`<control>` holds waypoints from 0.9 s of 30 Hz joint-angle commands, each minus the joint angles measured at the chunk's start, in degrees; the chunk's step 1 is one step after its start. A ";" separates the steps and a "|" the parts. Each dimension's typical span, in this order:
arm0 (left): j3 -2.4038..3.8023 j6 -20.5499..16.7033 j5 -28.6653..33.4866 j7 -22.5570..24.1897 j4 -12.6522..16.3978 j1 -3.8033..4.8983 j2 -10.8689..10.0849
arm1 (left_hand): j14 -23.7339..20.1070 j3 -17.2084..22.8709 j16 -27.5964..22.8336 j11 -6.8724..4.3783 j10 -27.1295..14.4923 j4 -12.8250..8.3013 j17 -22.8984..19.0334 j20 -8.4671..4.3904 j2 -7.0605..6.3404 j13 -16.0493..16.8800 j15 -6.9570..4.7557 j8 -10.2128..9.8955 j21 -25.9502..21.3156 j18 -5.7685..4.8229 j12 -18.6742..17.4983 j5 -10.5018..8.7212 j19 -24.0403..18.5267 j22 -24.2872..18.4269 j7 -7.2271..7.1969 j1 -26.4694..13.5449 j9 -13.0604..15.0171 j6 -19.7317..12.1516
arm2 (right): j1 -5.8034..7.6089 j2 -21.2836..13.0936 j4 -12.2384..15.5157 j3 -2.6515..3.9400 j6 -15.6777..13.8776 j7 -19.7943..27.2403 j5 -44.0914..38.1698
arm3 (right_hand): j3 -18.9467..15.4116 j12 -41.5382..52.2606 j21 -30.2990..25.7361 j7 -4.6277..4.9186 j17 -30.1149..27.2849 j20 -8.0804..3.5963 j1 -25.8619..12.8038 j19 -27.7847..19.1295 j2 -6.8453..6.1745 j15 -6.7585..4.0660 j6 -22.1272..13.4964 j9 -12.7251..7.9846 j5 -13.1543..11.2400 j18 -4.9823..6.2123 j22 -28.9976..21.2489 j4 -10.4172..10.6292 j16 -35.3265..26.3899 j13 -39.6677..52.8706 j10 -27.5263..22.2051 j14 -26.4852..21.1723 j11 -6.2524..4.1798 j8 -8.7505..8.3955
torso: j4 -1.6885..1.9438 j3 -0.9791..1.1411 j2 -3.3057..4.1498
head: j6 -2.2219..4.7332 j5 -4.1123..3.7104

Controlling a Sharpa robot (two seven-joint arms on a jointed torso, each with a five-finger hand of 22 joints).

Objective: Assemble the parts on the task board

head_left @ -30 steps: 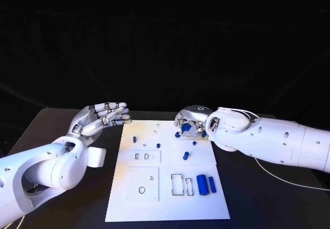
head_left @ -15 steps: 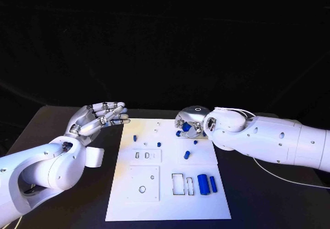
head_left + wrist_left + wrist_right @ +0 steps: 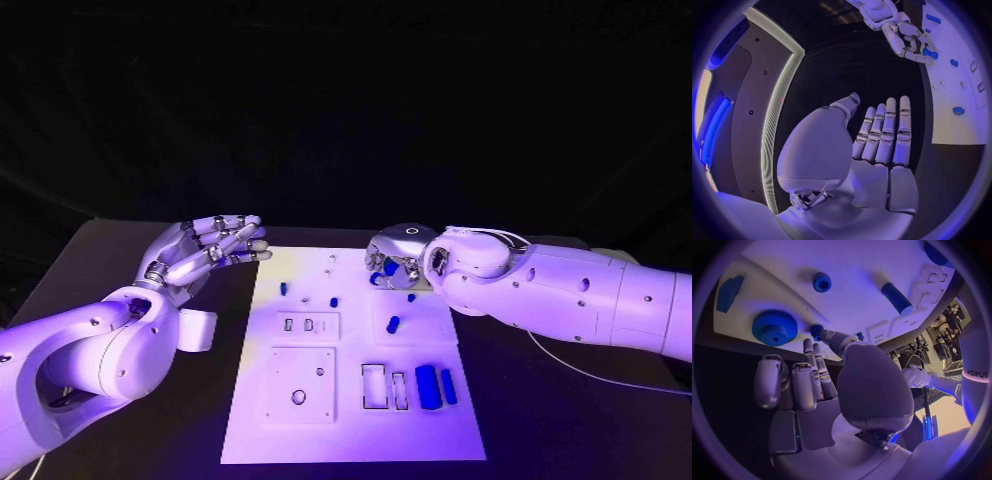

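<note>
White board [image 3: 353, 420], blue bits all over it, and the action was up at the far right corner. The right hand [image 3: 395, 262] was hunched over that corner with its fingers [image 3: 811, 372] curled down beside the big blue gear [image 3: 774, 327]. From the right wrist view the fingertips were right next to a smaller blue gear [image 3: 816, 330] sitting beside the big one, but I honestly couldn't tell if it was pinching anything or just touching, since the palm blocked the contact spot.

The left hand [image 3: 202, 252] was hanging off the board's far left corner, palm up-ish, fingers straight and together, holding nothing. Basically on standby.

Other parts were sitting loose on the board: a short blue peg [image 3: 392, 324] mid-board, a couple of little ones [image 3: 333, 301] further left, and a fat blue cylinder [image 3: 427, 385] with a thinner one [image 3: 449, 386] beside it near the slotted outlines at the near side.

My read: it was on the gear step, trying to seat or mesh the gears at that corner. The next move probably needed a careful press straight down with a little twist so the teeth lined up, rather than jamming it. Everything else on the board looked untouched, so I'd call this early in the job.
</note>
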 commanded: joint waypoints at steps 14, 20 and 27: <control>0.05 1.22 -0.25 -0.21 -0.06 0.09 0.01 | 0.02 0.38 -0.34 0.35 -0.21 -0.15 0.10 0.00 -0.27 -0.02 0.22 -0.17 0.04 0.78 -0.40 0.15 0.48 -0.07 1.37 -0.16 -0.10 -0.25 | -0.25 0.23 -0.31 -0.01 1.67 -0.18 -0.72 | 1.65 0.25 1.10 -0.54 1.01 -0.27 0.53 0.83 0.33 -0.11 1.81 0.80 0.21 -1.34 1.58 -0.01 1.13 -0.07 1.91 3.53 -0.53 0.93 | 0.48 -0.14 0.43 | -0.24 -0.40; 0.05 1.30 -0.25 -0.31 -0.05 0.09 -0.01 | 0.02 0.38 -0.34 0.35 -0.21 -0.15 0.10 0.00 -0.27 -0.02 0.22 -0.17 0.04 0.78 -0.40 0.15 0.48 -0.07 1.37 -0.16 -0.10 -0.25 | -0.33 0.30 -0.44 -0.02 1.54 -0.22 -0.69 | 2.40 0.37 1.69 -0.89 1.27 -0.49 0.78 1.12 0.73 -0.38 2.70 1.40 0.63 -1.48 2.54 -0.25 1.48 -0.07 3.11 3.55 -0.89 1.51 | 0.61 -0.15 0.57 | -0.18 -0.47; 0.05 1.38 -0.25 -0.47 -0.05 0.09 -0.08 | 0.03 0.39 -0.35 0.37 -0.23 -0.18 0.12 0.00 -0.28 -0.02 0.22 -0.20 0.03 0.78 -0.46 0.14 0.49 -0.08 1.39 -0.16 -0.11 -0.28 | -0.37 0.20 -0.47 -0.03 -0.05 -0.62 -1.21 | 3.36 0.46 2.30 -1.24 1.51 -0.85 1.86 1.35 1.82 -0.77 3.68 2.34 0.49 -1.61 3.52 -1.20 1.84 0.00 4.70 3.57 -1.34 2.37 | 0.78 -0.22 0.70 | -0.14 -0.67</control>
